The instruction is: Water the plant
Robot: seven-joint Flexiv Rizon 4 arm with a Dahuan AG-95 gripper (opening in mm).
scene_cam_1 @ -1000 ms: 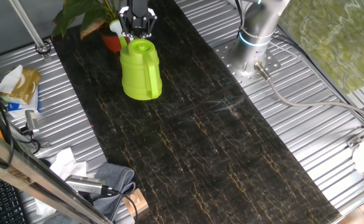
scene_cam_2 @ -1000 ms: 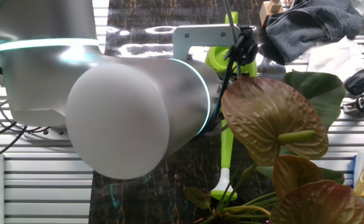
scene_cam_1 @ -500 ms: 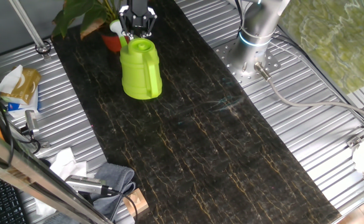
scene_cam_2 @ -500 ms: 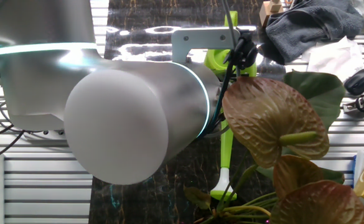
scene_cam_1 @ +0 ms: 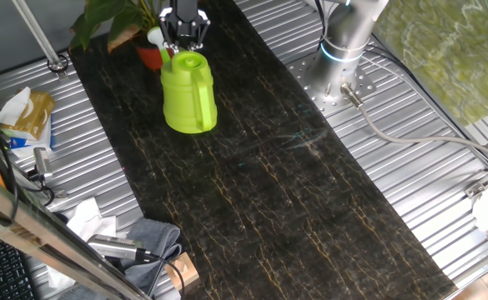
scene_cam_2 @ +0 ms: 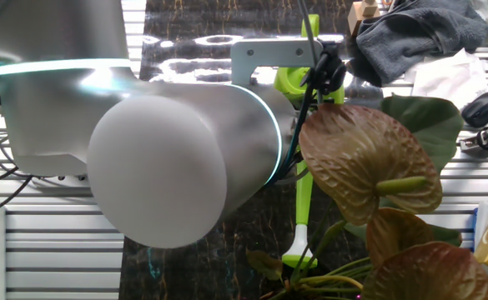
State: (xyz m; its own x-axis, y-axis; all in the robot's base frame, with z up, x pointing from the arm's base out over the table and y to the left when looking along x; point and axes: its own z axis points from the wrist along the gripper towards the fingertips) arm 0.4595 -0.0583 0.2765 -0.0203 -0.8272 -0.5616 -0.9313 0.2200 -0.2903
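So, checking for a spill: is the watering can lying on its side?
No, the watering can is held up over the dark mat, its open top facing up just below the gripper.

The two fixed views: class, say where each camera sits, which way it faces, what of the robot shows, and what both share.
One fixed view: high above the table's near end, looking down the dark mat; shows arm base and pincer.
The other fixed view: high above the plant, facing down and back; a big arm joint fills it.
Shared: plant, green watering can, grey cloth.
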